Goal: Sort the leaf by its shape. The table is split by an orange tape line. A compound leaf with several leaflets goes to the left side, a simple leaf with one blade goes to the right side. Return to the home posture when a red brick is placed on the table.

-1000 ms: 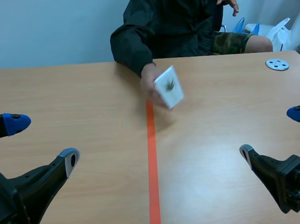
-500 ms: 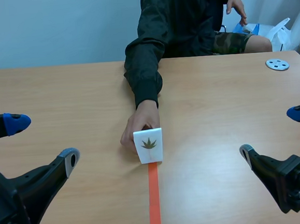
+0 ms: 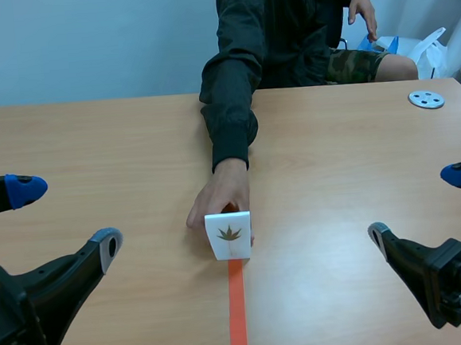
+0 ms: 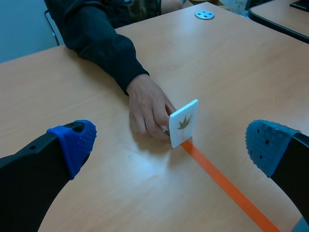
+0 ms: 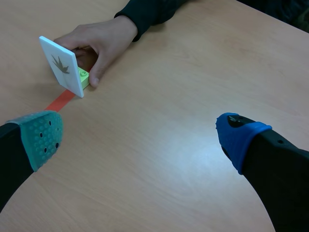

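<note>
A white card (image 3: 229,235) showing a brownish leaf with several pointed lobes stands upright on the orange tape line (image 3: 237,308). A person's hand (image 3: 217,199) holds it from behind. The right wrist view shows the card (image 5: 62,66) fixed to a small green brick (image 5: 84,76). My left gripper (image 3: 65,217) is open at the near left, well short of the card (image 4: 184,123). My right gripper (image 3: 421,204) is open at the near right, with nothing between its fingers.
The person sits across the table, a dark sleeve (image 3: 229,109) stretched over its middle. A grey round disc with holes (image 3: 426,99) lies at the far right, and bags and white items sit beyond the table's far right corner.
The person's hand carried the card from mid-air down onto the tape line and set it upright, closer to me. Neither arm has moved.
</note>
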Available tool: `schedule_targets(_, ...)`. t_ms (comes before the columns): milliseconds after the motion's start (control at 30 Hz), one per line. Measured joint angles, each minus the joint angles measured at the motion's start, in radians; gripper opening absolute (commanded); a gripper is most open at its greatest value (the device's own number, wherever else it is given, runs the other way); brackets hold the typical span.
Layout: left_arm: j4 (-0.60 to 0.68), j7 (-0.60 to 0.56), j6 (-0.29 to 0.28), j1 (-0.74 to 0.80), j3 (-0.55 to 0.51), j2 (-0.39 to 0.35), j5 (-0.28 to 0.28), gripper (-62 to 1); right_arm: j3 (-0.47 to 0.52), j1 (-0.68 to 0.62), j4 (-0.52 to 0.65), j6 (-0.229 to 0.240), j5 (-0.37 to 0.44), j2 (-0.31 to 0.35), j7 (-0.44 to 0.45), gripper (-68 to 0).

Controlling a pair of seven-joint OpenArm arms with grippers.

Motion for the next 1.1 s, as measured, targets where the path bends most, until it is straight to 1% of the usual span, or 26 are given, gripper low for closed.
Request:
schedule_targets(100,0.0,0.0,0.0,0.0,0.0,0.0,0.0,1.4,0.0,0.0,0.0,0.0,-0.012,0.0,0.0,0.4)
schedule_targets(467,0.0,0.013,0.0,0.0,0.0,0.0,0.0,1.4,0.0,0.0,0.0,0.0,-0.012,0.0,-0.004,0.4)
schedule_targets(633,0.0,0.097,0.0,0.0,0.0,0.0,0.0,1.4,0.0,0.0,0.0,0.0,-0.012,0.0,-0.004,0.4)
schedule_targets(767,0.0,0.138,-0.002,0.0,0.0,0.0,0.002,1.4,0.0,0.0,0.0,0.0,-0.012,0.0,-0.004,0.4)
schedule_targets(833,0.0,0.168,-0.016,-0.014,0.001,0.0,0.036,1.4,0.0,0.0,0.0,0.0,-0.012,0.0,-0.004,0.4)
schedule_targets(900,0.0,0.174,-0.017,-0.04,0.016,0.0,0.064,1.4,0.0,0.0,0.0,0.0,-0.012,0.0,-0.004,0.4)
schedule_targets(967,-0.008,0.174,-0.027,-0.074,0.04,0.0,0.071,1.4,0.0,0.0,0.0,0.0,-0.012,0.0,-0.004,0.4)
schedule_targets(1067,-0.042,0.173,-0.039,-0.125,0.085,0.003,0.107,1.4,0.0,0.0,0.0,0.0,-0.012,0.0,-0.004,0.4)
schedule_targets(1100,-0.062,0.173,-0.039,-0.14,0.104,0.004,0.108,1.4,0.0,0.0,0.0,0.0,-0.012,0.0,-0.004,0.4)
